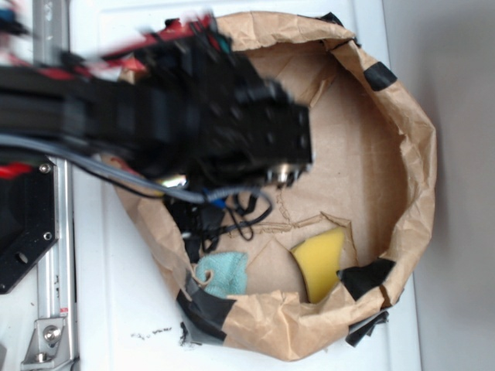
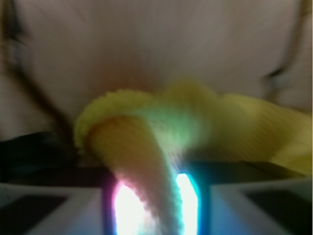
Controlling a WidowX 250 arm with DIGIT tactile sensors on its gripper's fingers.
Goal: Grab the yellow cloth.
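Yellow terry fills the wrist view: a fold of the cloth runs straight down between the two fingers at the bottom of the frame, and the gripper is clamped on it, light glowing either side of the pinched strip. More of the cloth bunches just above and trails off to the right edge, blurred, with brown paper behind it. Over in the exterior view, the black arm sweeps in from the left, smeared with motion, and covers the upper left of the paper bag; the cloth itself can't be made out there. Lower in the bag, a yellow sponge lies near the bottom wall, and a small blue cloth sits to its left, apart from it. Black tape patches the bag's rim below.
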